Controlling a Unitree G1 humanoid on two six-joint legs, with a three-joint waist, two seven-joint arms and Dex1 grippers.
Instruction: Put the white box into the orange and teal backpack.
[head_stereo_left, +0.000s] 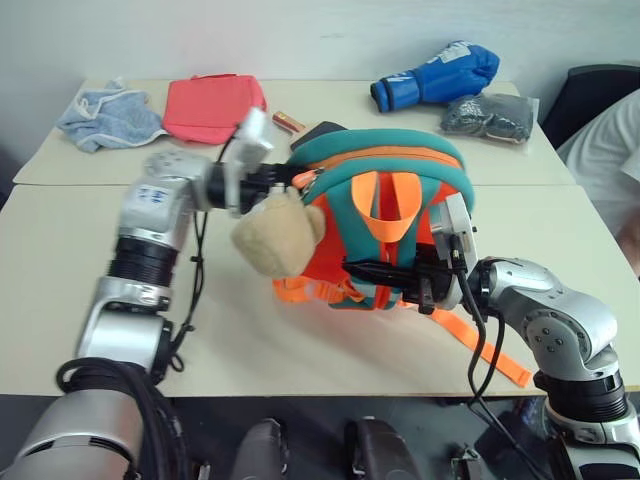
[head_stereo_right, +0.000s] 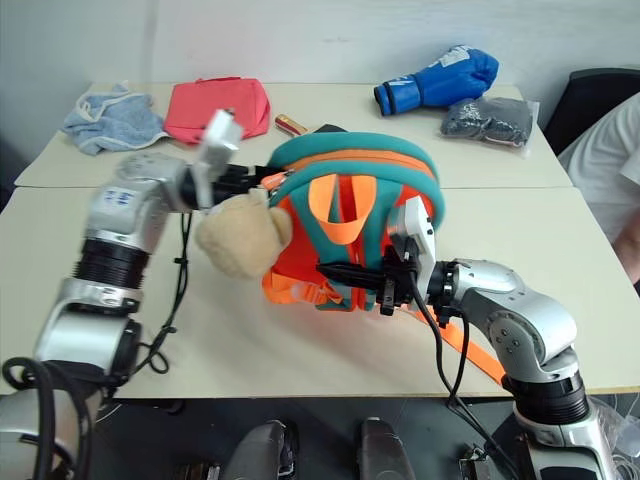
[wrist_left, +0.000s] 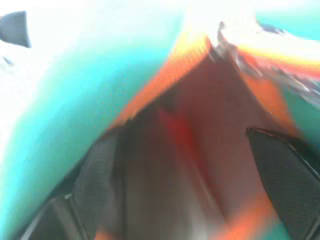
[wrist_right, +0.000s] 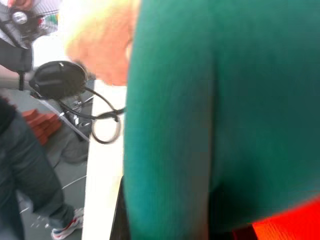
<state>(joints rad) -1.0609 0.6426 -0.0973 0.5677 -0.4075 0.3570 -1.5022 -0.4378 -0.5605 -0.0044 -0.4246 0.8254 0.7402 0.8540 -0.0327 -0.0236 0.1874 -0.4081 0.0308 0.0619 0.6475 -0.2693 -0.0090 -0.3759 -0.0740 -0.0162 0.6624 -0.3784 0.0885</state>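
Note:
The orange and teal backpack (head_stereo_left: 385, 215) stands propped in the middle of the table, its tan teddy-bear charm (head_stereo_left: 272, 240) hanging at its left side. My left gripper (head_stereo_left: 295, 180) is at the bag's upper left corner. In the left wrist view its two black fingers (wrist_left: 95, 185) stand wide open, pointing into the dark orange-red inside of the bag. My right gripper (head_stereo_left: 380, 270) lies across the bag's lower front, shut on the backpack's teal and orange fabric. The white box is hidden from view.
On the far table lie a grey-blue cloth (head_stereo_left: 105, 115), a red fabric pouch (head_stereo_left: 212, 105), a table-tennis paddle, a blue boxing glove (head_stereo_left: 435, 75) and a dark bagged item (head_stereo_left: 490, 115). An orange strap (head_stereo_left: 490, 350) trails toward the front edge. A person (head_stereo_left: 610, 150) sits at the right.

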